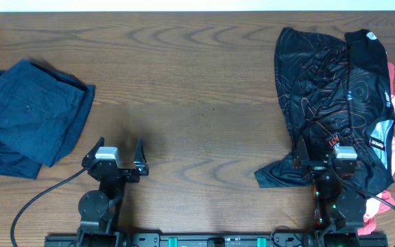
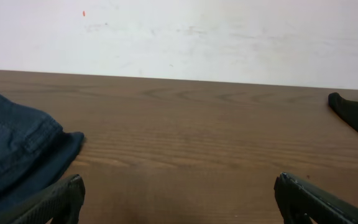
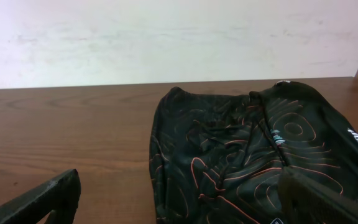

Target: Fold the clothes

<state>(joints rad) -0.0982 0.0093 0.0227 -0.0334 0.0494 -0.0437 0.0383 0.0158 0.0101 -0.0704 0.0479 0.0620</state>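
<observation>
The black jersey (image 1: 331,89) with orange contour lines lies crumpled at the table's right side; it also shows in the right wrist view (image 3: 247,155). A coral-pink garment (image 1: 384,200) peeks out beneath it at the right edge. My right gripper (image 1: 321,159) is open, hovering over the jersey's near edge; in the right wrist view (image 3: 185,199) its fingers straddle the jersey's left border. My left gripper (image 1: 120,152) is open and empty over bare wood, and its fingers show in the left wrist view (image 2: 179,199).
A folded navy-blue garment (image 1: 29,116) lies at the table's left, also showing in the left wrist view (image 2: 11,155). The wooden table (image 1: 184,75) stretches between the two piles. A white wall runs behind the far edge.
</observation>
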